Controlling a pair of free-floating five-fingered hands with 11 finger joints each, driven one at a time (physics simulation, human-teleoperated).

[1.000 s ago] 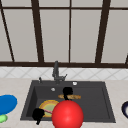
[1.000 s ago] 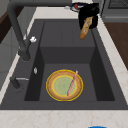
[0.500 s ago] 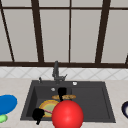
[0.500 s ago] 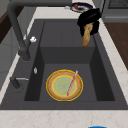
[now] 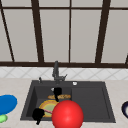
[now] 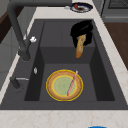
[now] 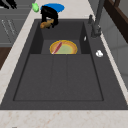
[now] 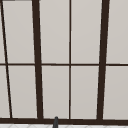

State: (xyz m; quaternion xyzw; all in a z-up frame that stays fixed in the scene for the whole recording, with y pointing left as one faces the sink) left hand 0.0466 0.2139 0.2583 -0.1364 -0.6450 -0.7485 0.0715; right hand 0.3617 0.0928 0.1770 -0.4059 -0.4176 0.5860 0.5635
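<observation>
Nearest, our left hand (image 5: 38, 115) hangs by the sink's front edge; its fingers we cannot tell. Further, our right hand (image 5: 57, 92) has fingers curled round the long brown bread loaf (image 5: 60, 96) above the round yellow plate (image 6: 64, 85). A weak hold could drop it onto the pink stick (image 6: 72, 82).

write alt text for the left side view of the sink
A black hand grips a brown baguette-like stick hanging above the dark grey sink basin. Below lies a round yellow plate with a pink stick across it; a dark faucet stands left.
</observation>
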